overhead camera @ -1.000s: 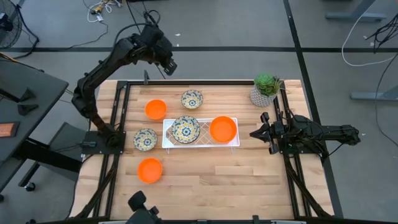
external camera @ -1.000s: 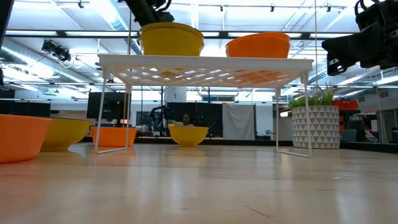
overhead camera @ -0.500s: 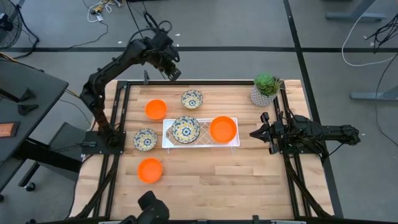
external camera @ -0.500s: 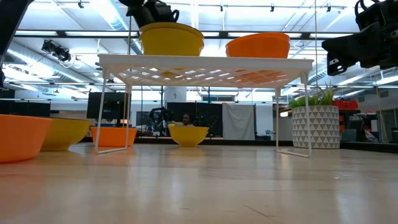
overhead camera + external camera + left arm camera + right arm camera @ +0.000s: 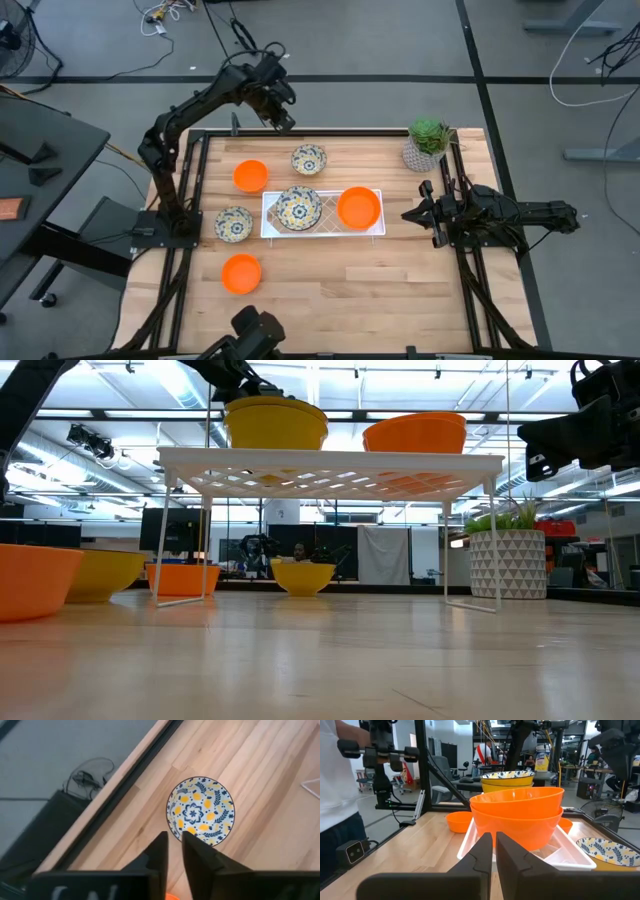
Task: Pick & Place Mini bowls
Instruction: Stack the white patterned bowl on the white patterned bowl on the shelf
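The left tool (image 5: 171, 851), fingers slightly parted and empty, hovers beside the floral bowl (image 5: 200, 810) on the table (image 5: 350, 270); a clean pick likely means spreading wider to straddle its rim

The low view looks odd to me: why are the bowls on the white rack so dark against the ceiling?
Low view: bright ceiling strip lights backlight the white rack and its bowls. High view: even light, soft shadows on the table.
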### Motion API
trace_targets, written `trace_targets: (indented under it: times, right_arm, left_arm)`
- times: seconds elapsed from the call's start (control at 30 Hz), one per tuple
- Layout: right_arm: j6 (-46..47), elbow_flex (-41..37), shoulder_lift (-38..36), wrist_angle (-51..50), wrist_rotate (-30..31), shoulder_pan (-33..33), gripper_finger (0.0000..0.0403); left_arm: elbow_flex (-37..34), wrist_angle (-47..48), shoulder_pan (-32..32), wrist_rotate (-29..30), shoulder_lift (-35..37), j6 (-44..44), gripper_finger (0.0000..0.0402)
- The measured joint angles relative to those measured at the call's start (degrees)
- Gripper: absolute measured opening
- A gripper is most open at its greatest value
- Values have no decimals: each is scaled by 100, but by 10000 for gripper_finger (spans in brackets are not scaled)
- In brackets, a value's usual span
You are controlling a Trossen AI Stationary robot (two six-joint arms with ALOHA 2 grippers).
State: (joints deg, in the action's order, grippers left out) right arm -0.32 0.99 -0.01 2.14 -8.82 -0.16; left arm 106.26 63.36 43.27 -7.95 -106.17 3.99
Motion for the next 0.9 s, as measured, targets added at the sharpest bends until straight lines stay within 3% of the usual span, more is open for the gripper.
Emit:
trace_targets:
  times: [0.53, 0.9]
  right_arm:
    - [-1, 0, 0, 1, 0, -1, 27]
    - [-1, 0, 0, -1, 0, -1, 27]
  left_arm:
    - [-4, -27, -191, 70, -535, -339, 216]
    - [-4, -128, -334, 41, -811, -782, 254]
